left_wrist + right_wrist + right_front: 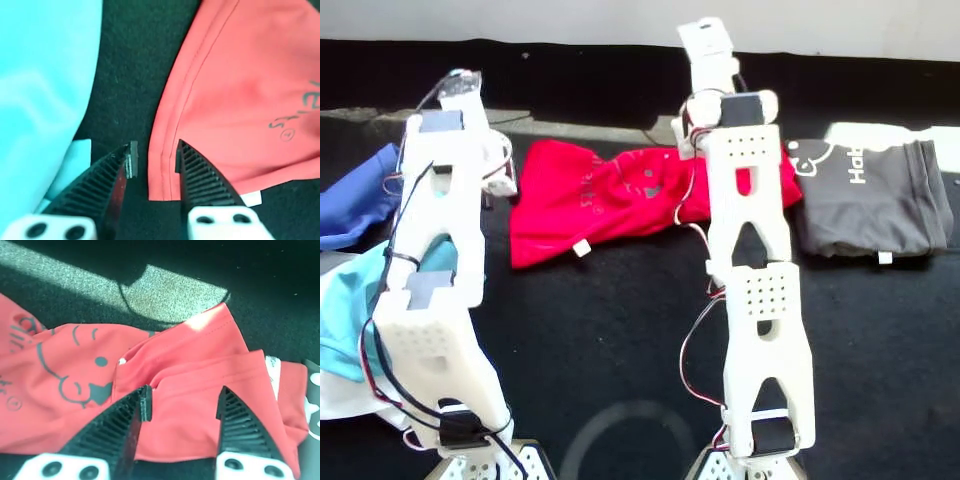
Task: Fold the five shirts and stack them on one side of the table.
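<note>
A red shirt [590, 195] with a cartoon print lies spread across the middle back of the dark table. My left gripper [154, 157] is open just above the shirt's hemmed corner [167, 165], one finger on either side of the edge. My right gripper [182, 402] is open over the rumpled far end of the red shirt [195, 390]. A folded dark grey shirt [870, 205] lies at the back right. A light blue shirt [350, 300] and a dark blue shirt [355, 200] are piled at the left, with white cloth [340, 400] beneath.
The dark table cloth [610, 350] stretches in front of the red shirt, between the two arm bases. A pale strip of bare surface [165, 295] shows behind the red shirt. The light blue shirt [40, 90] lies close beside my left gripper.
</note>
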Action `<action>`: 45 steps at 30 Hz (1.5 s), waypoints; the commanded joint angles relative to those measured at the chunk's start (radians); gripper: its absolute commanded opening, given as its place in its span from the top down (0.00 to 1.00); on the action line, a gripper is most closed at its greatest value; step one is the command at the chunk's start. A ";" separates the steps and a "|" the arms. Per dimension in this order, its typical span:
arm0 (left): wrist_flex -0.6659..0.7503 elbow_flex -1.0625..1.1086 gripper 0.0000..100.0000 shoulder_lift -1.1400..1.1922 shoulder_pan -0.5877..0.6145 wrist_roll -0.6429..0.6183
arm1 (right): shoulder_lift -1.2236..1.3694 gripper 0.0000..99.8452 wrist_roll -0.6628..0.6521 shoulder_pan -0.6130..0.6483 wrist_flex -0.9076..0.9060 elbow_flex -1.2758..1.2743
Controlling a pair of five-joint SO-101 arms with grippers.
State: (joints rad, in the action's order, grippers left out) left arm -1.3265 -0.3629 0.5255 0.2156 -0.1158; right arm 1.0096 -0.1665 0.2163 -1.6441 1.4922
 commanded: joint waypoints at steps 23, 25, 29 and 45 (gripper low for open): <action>-0.341 -0.774 0.96 0.621 -0.102 -0.041 | -0.444 0.79 -0.006 -0.237 -0.124 0.206; -0.371 -0.822 0.98 0.644 -0.097 -0.038 | -0.475 0.79 -0.006 -0.262 -0.124 0.206; -0.411 -0.868 0.99 0.671 -0.070 -0.037 | -0.536 0.79 -0.005 -0.282 -0.125 0.199; -0.433 -0.173 0.99 0.035 0.015 0.044 | -1.178 0.79 0.052 -0.277 -0.001 -1.099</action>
State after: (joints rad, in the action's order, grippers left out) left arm -1.7561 -0.7649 0.7940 0.2110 -0.0836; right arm -0.0675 -0.1174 -0.0460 -1.7162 0.6437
